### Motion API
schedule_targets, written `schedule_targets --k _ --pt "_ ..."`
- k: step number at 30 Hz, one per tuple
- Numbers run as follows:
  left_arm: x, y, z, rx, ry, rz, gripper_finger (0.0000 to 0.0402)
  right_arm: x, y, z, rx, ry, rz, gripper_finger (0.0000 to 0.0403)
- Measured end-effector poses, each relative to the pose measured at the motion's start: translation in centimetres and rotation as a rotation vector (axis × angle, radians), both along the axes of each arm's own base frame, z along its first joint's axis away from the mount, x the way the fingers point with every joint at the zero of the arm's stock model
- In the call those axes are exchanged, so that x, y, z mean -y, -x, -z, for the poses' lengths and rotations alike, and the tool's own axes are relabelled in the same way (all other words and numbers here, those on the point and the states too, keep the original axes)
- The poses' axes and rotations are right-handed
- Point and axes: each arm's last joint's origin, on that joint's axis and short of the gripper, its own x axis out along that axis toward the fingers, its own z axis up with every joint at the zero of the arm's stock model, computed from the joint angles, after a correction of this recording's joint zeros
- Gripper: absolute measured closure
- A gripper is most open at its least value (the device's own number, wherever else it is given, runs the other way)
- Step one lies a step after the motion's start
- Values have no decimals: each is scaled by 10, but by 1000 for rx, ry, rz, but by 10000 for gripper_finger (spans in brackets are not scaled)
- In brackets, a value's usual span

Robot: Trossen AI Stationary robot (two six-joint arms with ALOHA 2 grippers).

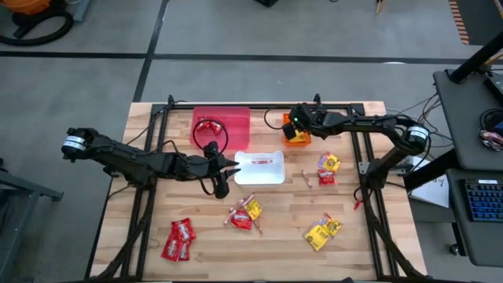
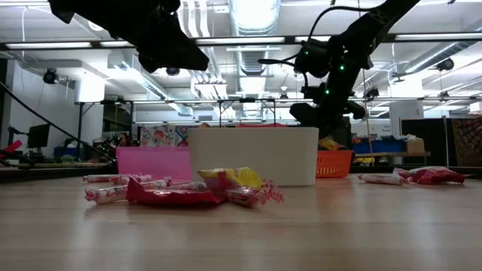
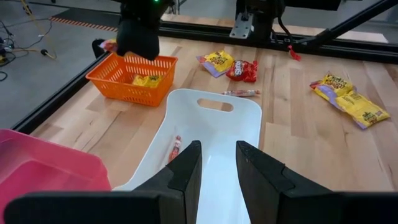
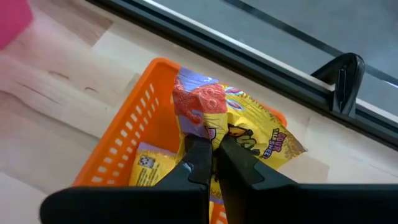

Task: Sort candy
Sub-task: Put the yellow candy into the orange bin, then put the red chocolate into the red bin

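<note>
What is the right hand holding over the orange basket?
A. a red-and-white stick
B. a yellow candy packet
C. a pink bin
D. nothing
B: in the right wrist view the right hand is shut on a yellow packet above the orange basket.

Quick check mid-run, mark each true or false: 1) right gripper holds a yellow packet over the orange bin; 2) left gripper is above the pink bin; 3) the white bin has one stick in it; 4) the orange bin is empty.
1) True: the right gripper is shut on a yellow packet above the orange bin.
2) False: the left gripper hangs over the white bin.
3) True: one stick lies there.
4) False: it holds yellow packets.
</note>
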Motion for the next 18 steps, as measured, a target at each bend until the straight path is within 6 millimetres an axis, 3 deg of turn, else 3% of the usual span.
schedule_targets --k 6,18 --pt "0 0 1 -2 3 -2 318 0 0 0 9 -11 -9 373" --pt "0 0 1 -2 3 -2 318 0 0 -1 12 -11 -9 250"
